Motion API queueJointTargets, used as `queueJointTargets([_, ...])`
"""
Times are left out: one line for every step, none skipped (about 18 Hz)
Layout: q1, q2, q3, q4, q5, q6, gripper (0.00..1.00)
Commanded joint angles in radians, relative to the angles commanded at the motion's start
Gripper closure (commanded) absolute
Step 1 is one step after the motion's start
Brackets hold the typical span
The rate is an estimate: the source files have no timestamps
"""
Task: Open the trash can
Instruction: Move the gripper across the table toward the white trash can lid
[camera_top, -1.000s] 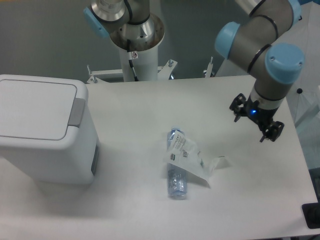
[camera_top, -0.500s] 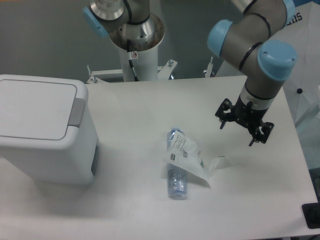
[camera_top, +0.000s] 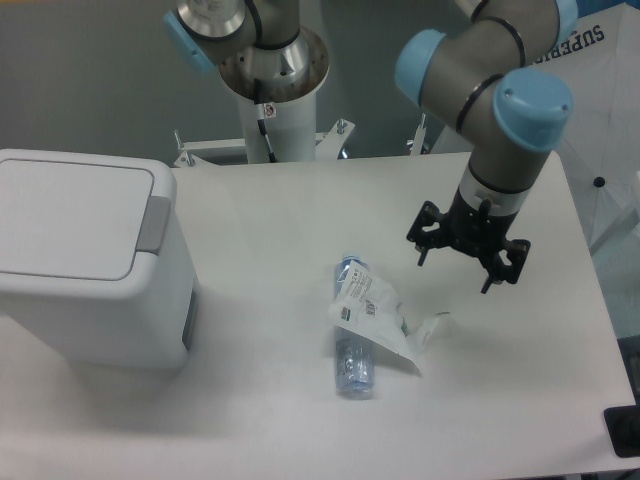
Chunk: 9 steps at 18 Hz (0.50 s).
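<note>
The trash can (camera_top: 85, 260) is a large white boxy bin at the left of the table, with its flat lid down and a grey push tab (camera_top: 153, 224) on its right rim. My gripper (camera_top: 455, 274) hangs open over the right half of the table, far from the bin, with nothing between its fingers. It points down, just right of a lying bottle.
A clear plastic bottle (camera_top: 353, 345) with a loose white label (camera_top: 380, 316) lies on the table between the bin and the gripper. The robot's white base column (camera_top: 272, 95) stands at the back edge. The table's right edge runs close to the arm.
The gripper has travelled left and slightly down across the table, toward the bottle. Bin and bottle have not moved.
</note>
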Motion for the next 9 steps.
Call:
queueJointTargets([-0.018,0.003,0.012,-0.003,-0.002,-0.037,0.00])
queueJointTargets([-0.038,0.003,0.031,-0.014,-0.002,-0.065,0.00])
queueJointTargets([-0.054,0.003,0.052,-0.034,-0.002,-0.092,0.00])
queueJointTargets([-0.066,0.003,0.074,-0.054,-0.002,-0.121,0.00])
queueJointTargets([-0.075,0.000,0.093,-0.067,-0.002,-0.150,0.00])
queueJointTargets([-0.084,-0.001,0.112,-0.074,-0.002,-0.177,0.00])
queueJointTargets([-0.094,-0.001,0.123,-0.074,-0.002,-0.200,0.00])
queueJointTargets([-0.100,-0.001,0.130,-0.074,-0.002,-0.217,0.00])
queueJointTargets([-0.106,0.000,0.137,-0.074,-0.008,-0.229,0.00])
